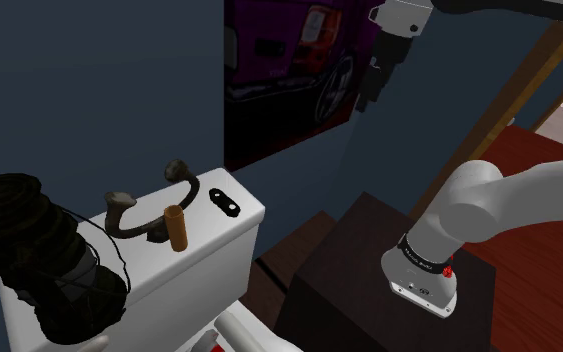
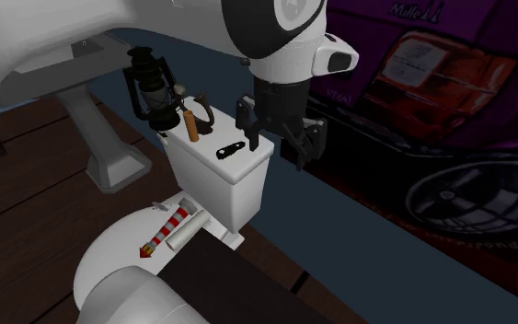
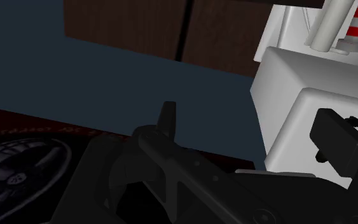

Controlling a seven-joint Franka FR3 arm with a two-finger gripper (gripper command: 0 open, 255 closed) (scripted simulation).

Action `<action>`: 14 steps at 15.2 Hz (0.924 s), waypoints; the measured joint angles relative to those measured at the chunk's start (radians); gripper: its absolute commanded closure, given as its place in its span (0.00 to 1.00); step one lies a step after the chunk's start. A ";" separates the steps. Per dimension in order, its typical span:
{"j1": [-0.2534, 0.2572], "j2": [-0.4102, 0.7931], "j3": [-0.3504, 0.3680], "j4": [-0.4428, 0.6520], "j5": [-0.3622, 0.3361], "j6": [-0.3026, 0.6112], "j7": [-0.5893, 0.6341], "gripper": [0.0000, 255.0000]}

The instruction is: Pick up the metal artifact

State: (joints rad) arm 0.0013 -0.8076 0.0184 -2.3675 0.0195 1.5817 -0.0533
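While the gripper hangs in the upper middle of the second exterior view, its two black fingers stand apart with nothing between them: released and empty. In the shoulder view it sits at the upper right, well apart from the white tank, so I judge the approach not yet begun.

Task item, by judgement: the curved metal artifact, centre left of the shoulder view, lying on the tank's flat lid. It is an open horseshoe-like bow, dull dark grey, with a knob at each end.

A brown cylinder stands upright just beside it, seemingly touching. A black lantern crowds the lid's left end. A flat black plate with holes lies nearer the right edge.

These neighbours leave little room, and the bow's right arm looks the freer place to pinch.
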 measured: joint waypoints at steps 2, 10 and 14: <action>0.003 0.010 0.008 -0.002 0.007 0.012 0.009 0.00; 0.041 0.141 0.119 -0.067 0.094 0.212 0.134 0.00; 0.057 0.240 0.175 -0.077 0.128 0.324 0.193 0.00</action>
State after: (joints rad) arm 0.0582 -0.5681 0.1936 -2.4442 0.1470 1.9060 0.1400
